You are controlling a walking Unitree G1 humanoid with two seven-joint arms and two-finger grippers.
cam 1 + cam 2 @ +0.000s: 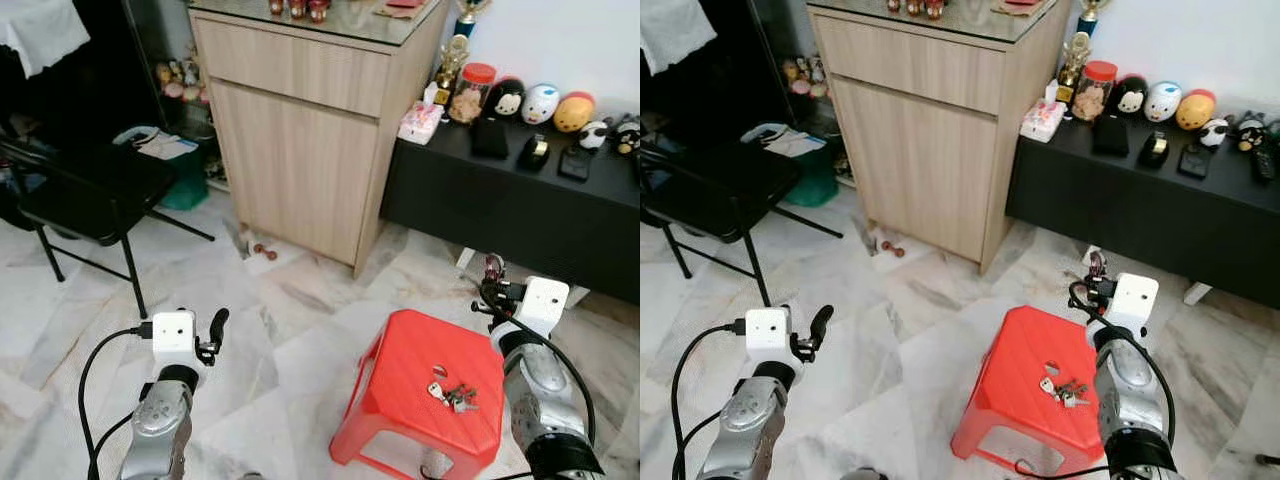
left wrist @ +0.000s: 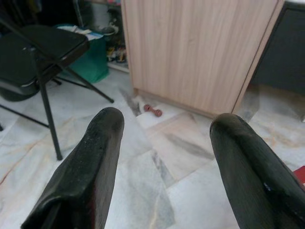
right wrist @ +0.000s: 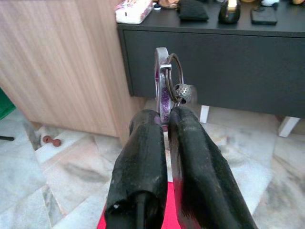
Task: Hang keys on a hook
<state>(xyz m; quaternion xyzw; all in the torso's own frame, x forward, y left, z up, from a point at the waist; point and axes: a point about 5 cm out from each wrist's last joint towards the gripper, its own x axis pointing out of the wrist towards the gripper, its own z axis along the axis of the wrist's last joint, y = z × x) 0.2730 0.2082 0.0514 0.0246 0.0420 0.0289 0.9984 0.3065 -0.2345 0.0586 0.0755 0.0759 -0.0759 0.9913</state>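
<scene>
The right gripper (image 3: 164, 119), fingers pressed together, pinches a purple metal clip with a key ring (image 3: 167, 86), raised just beyond a red stool (image 1: 395, 350). A bunch of keys (image 1: 452, 394) lies on the stool below it. The left gripper (image 2: 167, 138) hovers wide apart over marble floor (image 1: 290, 330), facing a wooden cabinet (image 1: 300, 140).

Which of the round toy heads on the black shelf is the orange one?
The orange head is the rightmost of three on the black shelf. The white one and the black-haired one sit to its left.

No legible text, label, brand or number on any object here.
</scene>
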